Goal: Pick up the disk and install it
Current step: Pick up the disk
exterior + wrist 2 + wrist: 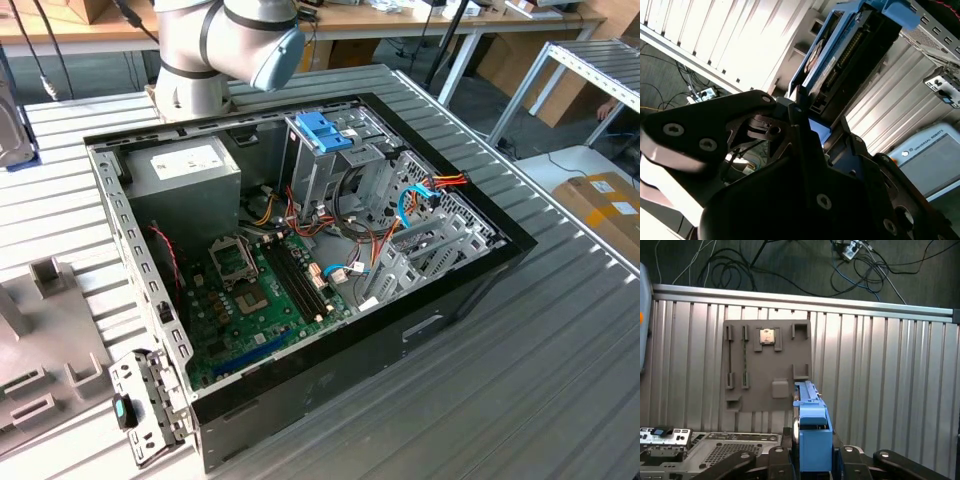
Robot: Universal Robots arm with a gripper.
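Gripper (814, 456) clamps the disk (812, 437) edge-on above the table (890, 365). Pickup looks done; fitting it into the case (400, 340) is not yet done.

Exterior view overlooks the computer case (400, 340); both wrist views closely share the disk (812, 440) (840, 55).

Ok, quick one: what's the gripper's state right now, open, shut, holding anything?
Gripper: shut on the flat rectangular grey metal disk, gripped by its light-blue plastic carrier frame.
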